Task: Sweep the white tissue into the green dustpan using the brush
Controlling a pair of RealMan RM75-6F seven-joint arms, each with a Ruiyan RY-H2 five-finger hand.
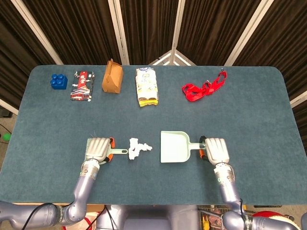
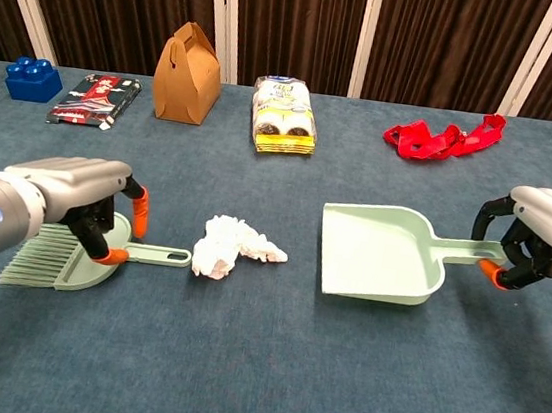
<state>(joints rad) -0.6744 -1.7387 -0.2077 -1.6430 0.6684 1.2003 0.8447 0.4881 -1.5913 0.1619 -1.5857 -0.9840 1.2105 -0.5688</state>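
Both hands were busy: my right hand grasped the dustpan; my left hand straddled the brush, unclenched. Tissue lay between; I needed a firm handle grip.

The tissue lies between the brush at left and the dustpan at right.

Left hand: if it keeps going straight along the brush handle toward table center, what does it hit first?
Probably the white tissue. The left hand sits over the brush, whose handle tip ends just short of the tissue. The green dustpan lies beyond it, in the right hand.
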